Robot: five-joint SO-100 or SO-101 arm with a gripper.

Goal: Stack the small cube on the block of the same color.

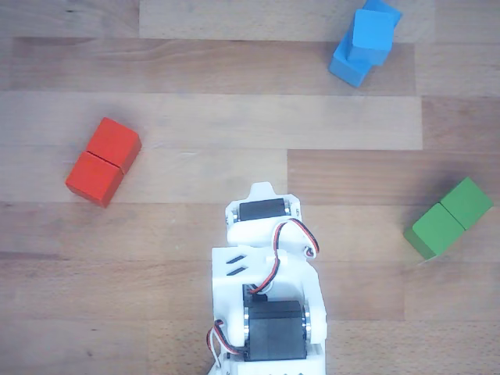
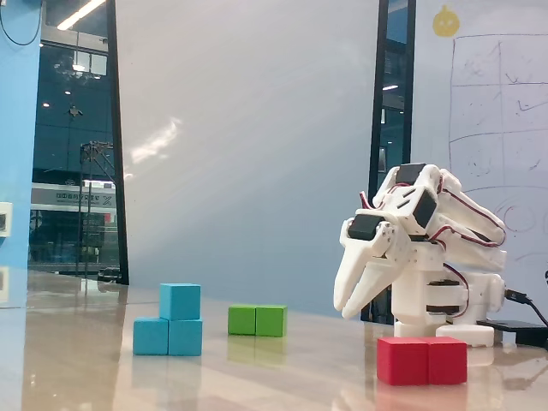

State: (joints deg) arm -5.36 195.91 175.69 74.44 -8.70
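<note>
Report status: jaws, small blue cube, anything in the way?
Gripper empty, jaws near closed, clear of blocks. Small cube sits on the blue block. Red block and green block off to the sides.

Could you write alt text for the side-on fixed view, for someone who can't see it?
A small blue cube sits on a longer blue block on a wooden table. A white robot arm is folded back at right, its tool empty and pointing down. A green block lies behind, a red block in front.

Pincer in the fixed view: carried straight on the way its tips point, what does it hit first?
The pincer points down and slightly left, so it would likely meet the bare wooden table first. No block seems to lie in that line, though depth is unclear.
</note>
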